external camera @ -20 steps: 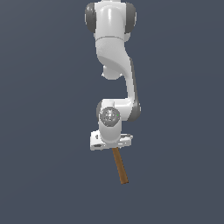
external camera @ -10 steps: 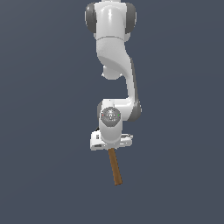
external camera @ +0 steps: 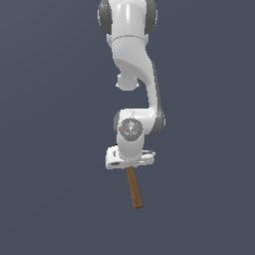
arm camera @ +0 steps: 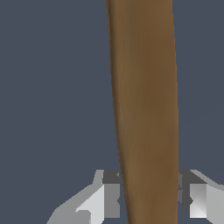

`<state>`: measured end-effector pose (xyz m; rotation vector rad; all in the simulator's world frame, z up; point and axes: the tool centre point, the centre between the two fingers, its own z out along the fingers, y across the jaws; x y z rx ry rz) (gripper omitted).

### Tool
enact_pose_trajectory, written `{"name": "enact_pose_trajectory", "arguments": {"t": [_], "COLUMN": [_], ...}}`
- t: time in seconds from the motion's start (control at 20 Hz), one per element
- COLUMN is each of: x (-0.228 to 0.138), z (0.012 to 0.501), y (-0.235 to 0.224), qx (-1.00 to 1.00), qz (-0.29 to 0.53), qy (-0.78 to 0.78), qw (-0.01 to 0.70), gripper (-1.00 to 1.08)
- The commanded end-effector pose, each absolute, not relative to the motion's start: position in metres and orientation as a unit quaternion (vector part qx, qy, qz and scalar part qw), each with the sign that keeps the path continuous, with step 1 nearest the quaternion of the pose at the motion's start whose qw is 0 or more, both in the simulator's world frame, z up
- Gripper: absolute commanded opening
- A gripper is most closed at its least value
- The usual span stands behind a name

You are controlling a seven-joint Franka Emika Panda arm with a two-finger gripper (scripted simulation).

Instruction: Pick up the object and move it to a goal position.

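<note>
Here the white two-fingered gripper (arm camera: 146,199) was clamped on the long brown wooden hammer handle (external camera: 133,188), which hung beneath it, probably gripped near the hidden head so it carried steadily.

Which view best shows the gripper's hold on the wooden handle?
The wrist view: the wooden handle runs between both fingertips, pressed on each side. The exterior view shows only the handle's free end below the gripper; the contact is hidden.
</note>
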<state>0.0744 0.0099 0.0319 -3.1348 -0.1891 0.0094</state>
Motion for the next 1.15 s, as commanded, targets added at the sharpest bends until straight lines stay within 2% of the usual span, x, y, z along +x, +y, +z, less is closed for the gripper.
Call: {"name": "enact_pose_trajectory", "arguments": {"t": [0.0,0.6,1.1], "x": [0.075,0.073,0.075], "z": [0.048,0.141,0.161], "y": [0.023,0.103,0.119], "qx": [-0.998,-0.998,-0.998], "qz": [0.000,0.000,0.000], "qy": [-0.061,-0.060,-0.060], "qw": [0.001,0.000,0.000], "gripper": [-1.00,-1.00,-1.00]}}
